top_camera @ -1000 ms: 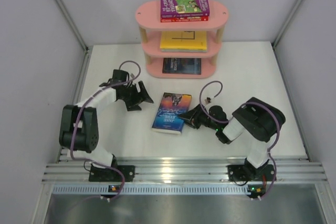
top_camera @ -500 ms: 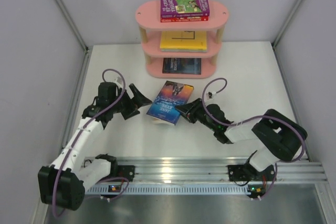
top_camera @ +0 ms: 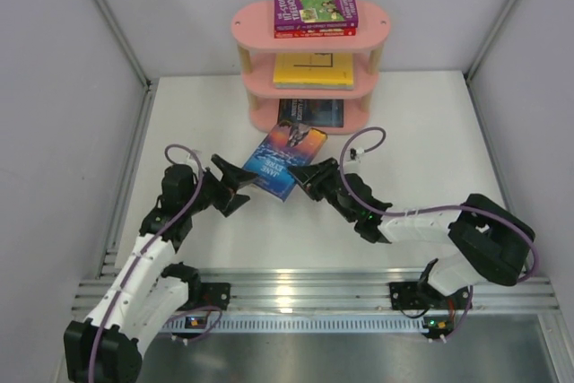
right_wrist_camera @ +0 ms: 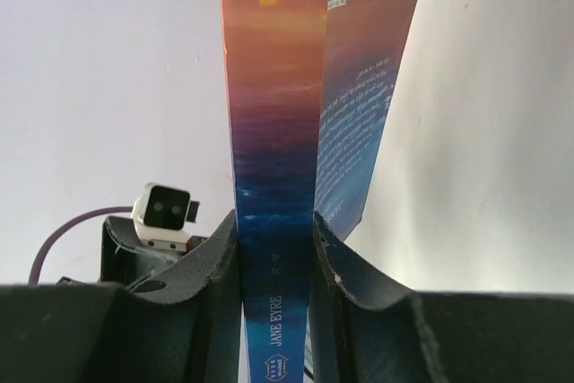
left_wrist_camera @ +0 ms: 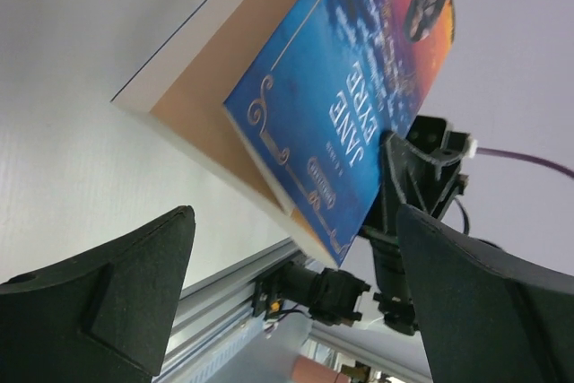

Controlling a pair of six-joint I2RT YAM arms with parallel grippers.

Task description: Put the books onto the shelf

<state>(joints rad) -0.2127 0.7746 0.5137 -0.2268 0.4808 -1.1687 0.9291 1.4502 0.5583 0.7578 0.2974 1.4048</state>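
Top external view: the blue book (top_camera: 285,161) with the orange glow sits just in front of the pink shelf (top_camera: 256,24), turned at an angle, far corner up by the front edge of the bottom board – can't tell if it touches. The right gripper (top_camera: 303,182) is clamped on the book's near right edge; the right wrist view shows both fingers (right_wrist_camera: 215,284) pressed flat on either side of the spine, "Jane Eyre" readable between them. The left gripper (top_camera: 237,184) is spread wide just to the left of the book, grasping nothing; in the left wrist view its two fingers (left_wrist_camera: 117,284) stand far apart with the book's corner beyond them, clear of both, and the book tilted up off the white table (top_camera: 421,150). On the shelf – the purple book (top_camera: 315,4) lies flat on the top board over a red book (top_camera: 314,32), a yellow book (top_camera: 314,69) lies on the middle board, a dark navy book (top_camera: 310,112) on the bottom board. Both arms reach in low from the near edge, meeting at the blue book.
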